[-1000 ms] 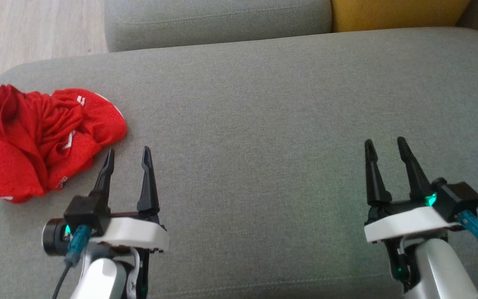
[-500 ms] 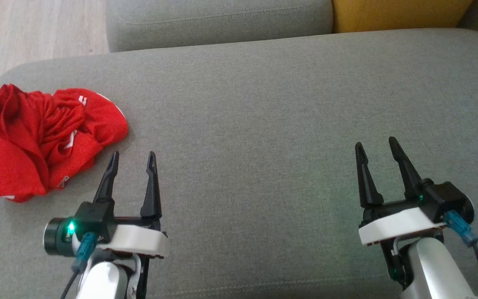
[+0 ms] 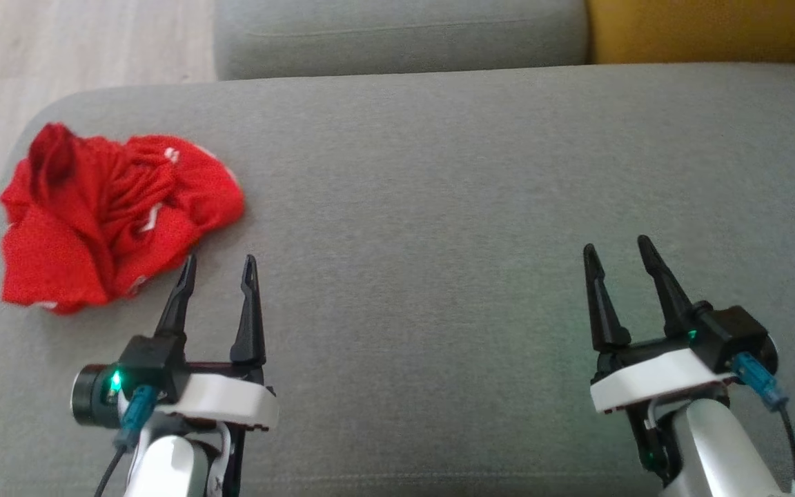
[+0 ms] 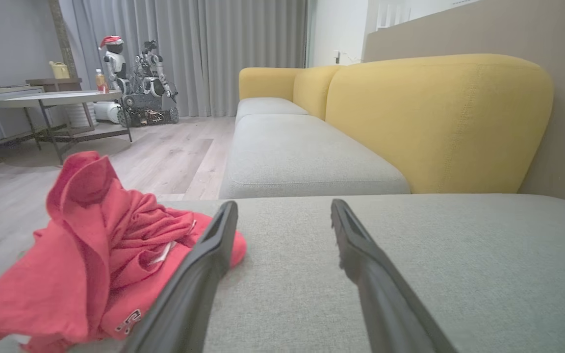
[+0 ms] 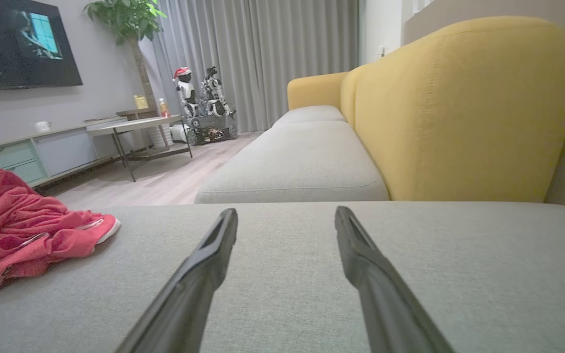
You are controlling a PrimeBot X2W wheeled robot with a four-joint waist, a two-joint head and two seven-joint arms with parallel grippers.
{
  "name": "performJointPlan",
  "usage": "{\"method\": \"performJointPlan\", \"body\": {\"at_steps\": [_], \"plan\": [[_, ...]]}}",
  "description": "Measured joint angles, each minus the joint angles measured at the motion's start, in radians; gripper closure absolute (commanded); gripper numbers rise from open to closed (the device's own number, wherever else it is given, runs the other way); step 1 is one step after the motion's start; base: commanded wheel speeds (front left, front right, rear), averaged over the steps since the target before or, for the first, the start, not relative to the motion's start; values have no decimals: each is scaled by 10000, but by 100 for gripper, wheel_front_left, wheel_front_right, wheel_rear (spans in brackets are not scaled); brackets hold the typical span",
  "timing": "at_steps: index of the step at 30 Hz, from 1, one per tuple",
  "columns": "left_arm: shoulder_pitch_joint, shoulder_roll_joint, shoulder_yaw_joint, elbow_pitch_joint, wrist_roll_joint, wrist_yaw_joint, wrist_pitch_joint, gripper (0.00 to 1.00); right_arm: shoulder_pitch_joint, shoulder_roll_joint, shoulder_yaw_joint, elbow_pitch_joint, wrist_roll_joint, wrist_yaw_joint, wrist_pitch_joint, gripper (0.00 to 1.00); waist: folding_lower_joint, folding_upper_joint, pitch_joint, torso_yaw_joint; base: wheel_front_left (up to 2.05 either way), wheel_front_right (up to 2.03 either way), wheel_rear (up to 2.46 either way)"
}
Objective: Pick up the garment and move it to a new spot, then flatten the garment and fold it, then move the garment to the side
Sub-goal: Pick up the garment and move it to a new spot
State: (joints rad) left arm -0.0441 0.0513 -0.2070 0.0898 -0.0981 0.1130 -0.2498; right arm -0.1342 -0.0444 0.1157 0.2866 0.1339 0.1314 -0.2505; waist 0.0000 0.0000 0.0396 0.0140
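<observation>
A crumpled red garment [image 3: 111, 210] with white markings lies in a heap at the left end of the grey sofa seat [image 3: 439, 207]. My left gripper [image 3: 221, 261] stands open just to its lower right, left fingertip close to the cloth's edge, nothing between the fingers. In the left wrist view the garment [image 4: 91, 250] bulges left of the left finger [image 4: 199, 274]. My right gripper [image 3: 615, 247] hovers open and empty over bare cushion far to the right. The right wrist view has the garment [image 5: 22, 228] at its far left.
The seat's rounded left edge drops to a pale wood floor [image 3: 59, 48]. Another grey seat cushion [image 3: 397, 34] and a yellow backrest [image 3: 701, 27] lie beyond. A low table [image 4: 52, 100] and a parked robot [image 4: 140, 88] stand across the room.
The head camera has shifted, so the whole scene slid right in the picture. Both grippers stay open; the right one has drawn slightly left and back. The garment lies as before.
</observation>
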Motion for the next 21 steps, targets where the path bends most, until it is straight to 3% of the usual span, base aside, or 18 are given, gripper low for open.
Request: {"method": "performJointPlan", "body": {"at_steps": [21], "plan": [[407, -21, 280, -10, -198, 29, 0, 0, 25, -8, 1026, 334, 270, 0, -2, 0, 0, 0, -233, 3611, 0, 0, 0]]}}
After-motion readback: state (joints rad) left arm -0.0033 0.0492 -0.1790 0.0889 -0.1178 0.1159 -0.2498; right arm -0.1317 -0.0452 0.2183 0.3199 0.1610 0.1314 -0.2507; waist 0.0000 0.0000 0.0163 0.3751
